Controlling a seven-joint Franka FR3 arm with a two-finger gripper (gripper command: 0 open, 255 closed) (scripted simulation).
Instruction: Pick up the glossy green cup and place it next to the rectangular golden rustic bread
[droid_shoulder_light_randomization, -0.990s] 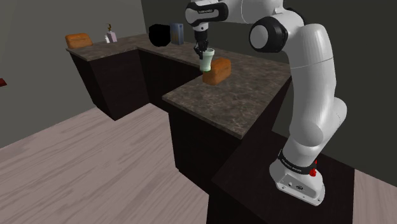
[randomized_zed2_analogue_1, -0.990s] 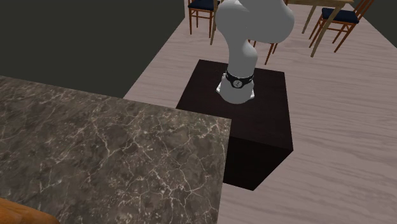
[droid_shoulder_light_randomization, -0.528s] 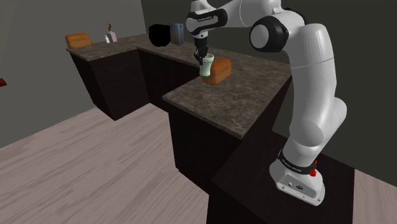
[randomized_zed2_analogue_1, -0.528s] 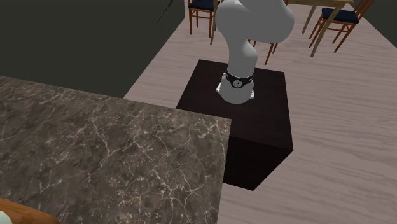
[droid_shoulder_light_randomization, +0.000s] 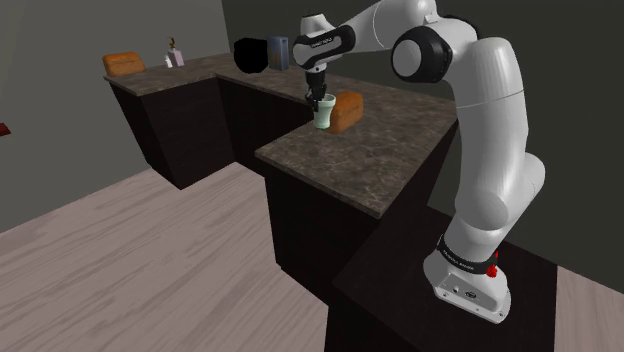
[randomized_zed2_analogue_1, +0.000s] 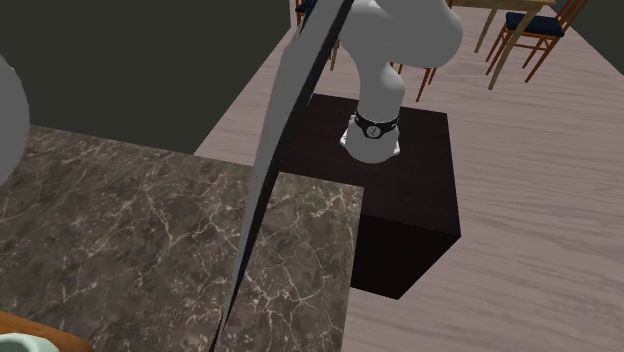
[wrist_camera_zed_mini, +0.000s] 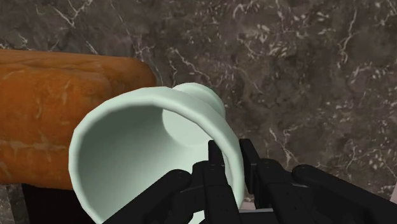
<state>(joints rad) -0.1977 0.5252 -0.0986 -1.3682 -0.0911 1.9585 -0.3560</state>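
A dark marbled countertop (droid_shoulder_light_randomization: 380, 150) fills the middle of the shoulder view. Above centre, the pale green cup (droid_shoulder_light_randomization: 323, 112) is just beside the orange-brown bread (droid_shoulder_light_randomization: 347, 110). We judge that letting go while the cup leans could topple it against the loaf. Our gripper (wrist_camera_zed_mini: 230, 153) is nearly closed, pinching the cup's rim with one finger inside and one outside.

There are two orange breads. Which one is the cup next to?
The loaf right beside the pale green cup. The other loaf sits far away at the shoulder view's left.
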